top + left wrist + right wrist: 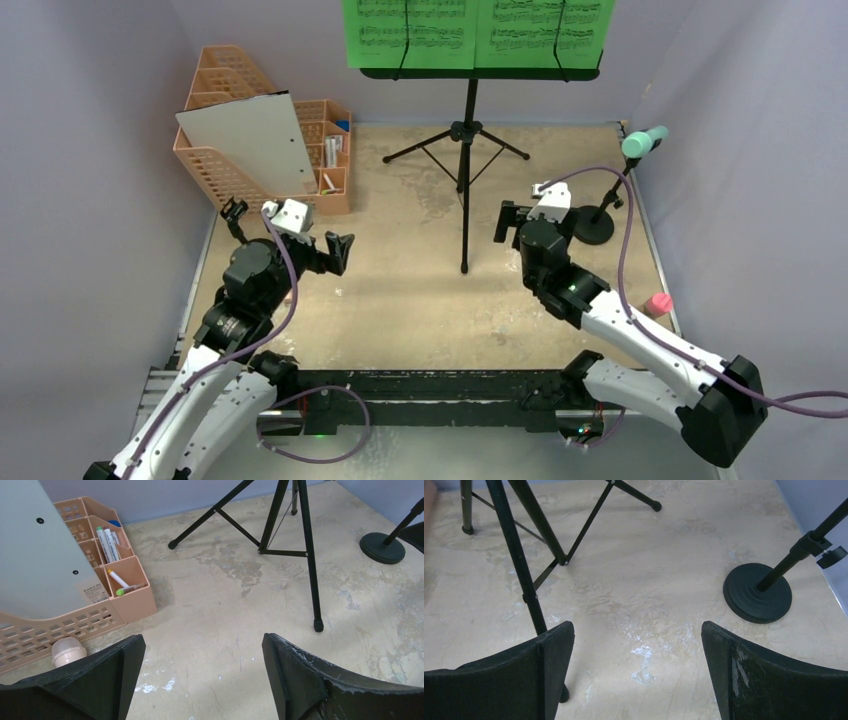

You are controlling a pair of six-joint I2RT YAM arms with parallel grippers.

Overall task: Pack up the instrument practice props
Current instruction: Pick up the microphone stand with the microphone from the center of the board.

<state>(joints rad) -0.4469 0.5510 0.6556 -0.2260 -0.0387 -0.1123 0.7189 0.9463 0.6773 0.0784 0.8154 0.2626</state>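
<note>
Both units alike: left arm (215, 400) and right arm (650, 345) carry white link shells, black joint housings, a trailing purple cable (620, 230). The left claw (201, 640) and right claw (638, 625) have broad black curved fingers, faces scuffed pale.

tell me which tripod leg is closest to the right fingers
The music stand's front leg, running straight forward; the other two splay back left and right.
</note>
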